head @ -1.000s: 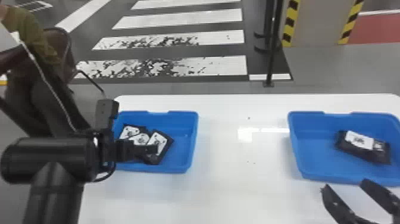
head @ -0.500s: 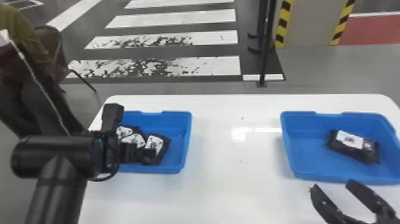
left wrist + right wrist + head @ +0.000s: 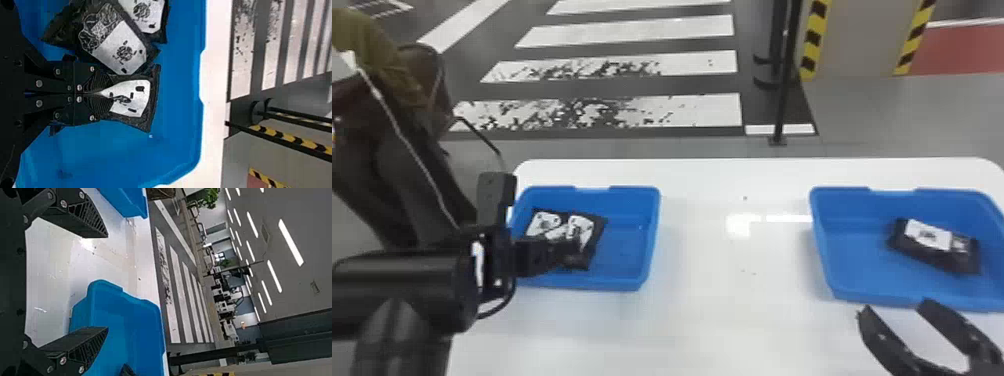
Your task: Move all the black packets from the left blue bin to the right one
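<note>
Plausibly, black left gripper [image 3: 103, 93], jaws clamped on flat black packet [image 3: 137, 96], risked dragging its touching neighbour [image 3: 119, 49]; black right gripper [image 3: 107, 282] had jaws apart.

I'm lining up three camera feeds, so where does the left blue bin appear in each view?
Head view: the left blue bin sits on the left part of the white tabletop.
Left wrist view: the left blue bin lies beneath the left gripper, which pinches a black packet.
Right wrist view: the left blue bin shows in part, across the white tabletop from the right blue bin.
Shared landmark: the crosswalk stripes beyond the white tabletop.
</note>
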Available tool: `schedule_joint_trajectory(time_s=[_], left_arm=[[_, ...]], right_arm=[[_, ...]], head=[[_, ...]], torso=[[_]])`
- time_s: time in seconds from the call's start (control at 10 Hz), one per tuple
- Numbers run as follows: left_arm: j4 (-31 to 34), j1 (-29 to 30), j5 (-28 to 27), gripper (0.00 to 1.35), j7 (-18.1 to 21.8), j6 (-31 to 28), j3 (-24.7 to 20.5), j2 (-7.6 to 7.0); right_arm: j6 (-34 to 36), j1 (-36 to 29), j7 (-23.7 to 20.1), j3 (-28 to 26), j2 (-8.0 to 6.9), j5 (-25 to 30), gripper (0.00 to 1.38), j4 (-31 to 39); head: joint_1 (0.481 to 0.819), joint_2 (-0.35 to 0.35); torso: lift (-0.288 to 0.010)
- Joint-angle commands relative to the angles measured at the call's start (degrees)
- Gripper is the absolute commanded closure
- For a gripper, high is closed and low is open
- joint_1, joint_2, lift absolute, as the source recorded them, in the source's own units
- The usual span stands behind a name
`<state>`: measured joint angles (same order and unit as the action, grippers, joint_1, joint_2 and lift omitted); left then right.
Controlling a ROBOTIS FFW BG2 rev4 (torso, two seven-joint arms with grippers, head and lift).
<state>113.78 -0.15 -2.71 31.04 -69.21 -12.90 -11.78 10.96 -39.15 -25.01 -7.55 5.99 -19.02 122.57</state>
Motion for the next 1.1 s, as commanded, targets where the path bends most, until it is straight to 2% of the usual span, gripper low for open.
schedule_joint_trajectory(time_s=[0.0,0.2,0.4,0.6,0.8,1.0], left_arm=[[9.8,4.4,2.4,1.21,0.2,0.2,-1.7,0.26],[18.1,10.0,8.1,1.21,1.2,3.3,-2.4,1.06],[22.7,13.5,13.0,1.21,1.7,5.1,0.4,1.14],[23.7,15.1,15.6,1.21,2.0,5.7,3.5,1.06],[23.7,15.5,18.2,1.21,2.0,5.8,7.3,0.79],[23.5,15.1,20.1,1.21,2.0,6.2,11.1,0.44]], right_arm=[[0.1,1.2,-0.8,0.2,0.07,-0.5,0.20,0.1],[3.9,5.0,-4.3,1.6,0.07,-2.6,0.20,0.1],[7.7,8.9,-8.0,2.5,0.07,-3.1,0.20,-0.2],[9.7,12.2,-8.5,4.9,0.86,-6.2,0.20,-1.0],[11.8,15.1,-8.5,8.7,1.66,-10.2,0.20,-1.1],[11.8,18.9,-8.5,11.8,1.66,-13.0,0.20,-4.7]], head=[[0.695,0.164],[0.695,0.158],[0.695,0.143],[0.695,0.098],[0.695,0.083],[0.695,0.075]], torso=[[-0.140],[-0.140],[-0.140],[-0.140],[-0.140],[-0.140]])
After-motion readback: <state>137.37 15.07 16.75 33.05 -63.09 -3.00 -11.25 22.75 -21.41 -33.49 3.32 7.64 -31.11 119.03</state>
